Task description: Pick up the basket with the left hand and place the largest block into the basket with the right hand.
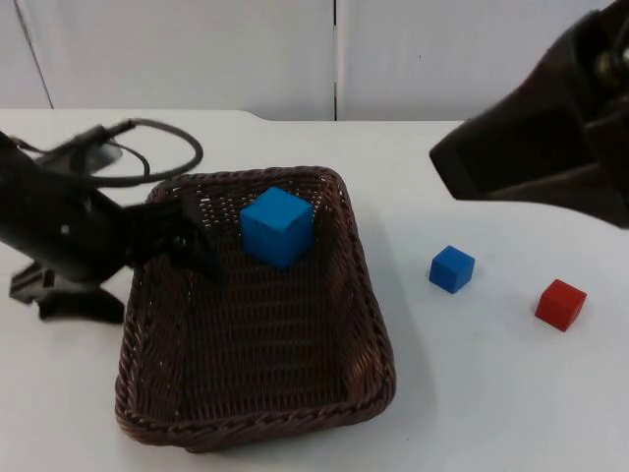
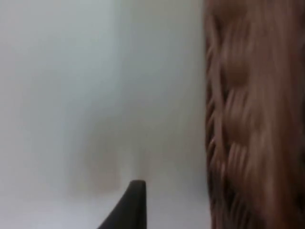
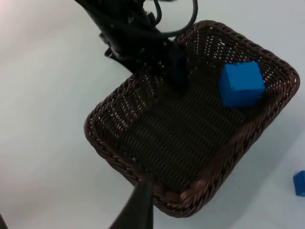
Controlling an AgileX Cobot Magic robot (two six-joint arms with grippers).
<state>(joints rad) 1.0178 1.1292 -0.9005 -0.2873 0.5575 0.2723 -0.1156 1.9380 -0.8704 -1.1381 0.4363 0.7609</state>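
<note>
Wicker basket holds large blue block.

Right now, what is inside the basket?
The large blue block sits inside the wicker basket, near its far wall. One finger of the left gripper reaches in over the rim. The floor under the block is covered.

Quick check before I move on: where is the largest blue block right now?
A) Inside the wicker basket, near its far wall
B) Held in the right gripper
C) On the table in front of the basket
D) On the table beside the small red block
A: the largest blue block sits inside the basket near its far wall, while the small blue block and red block lie on the table.
</note>
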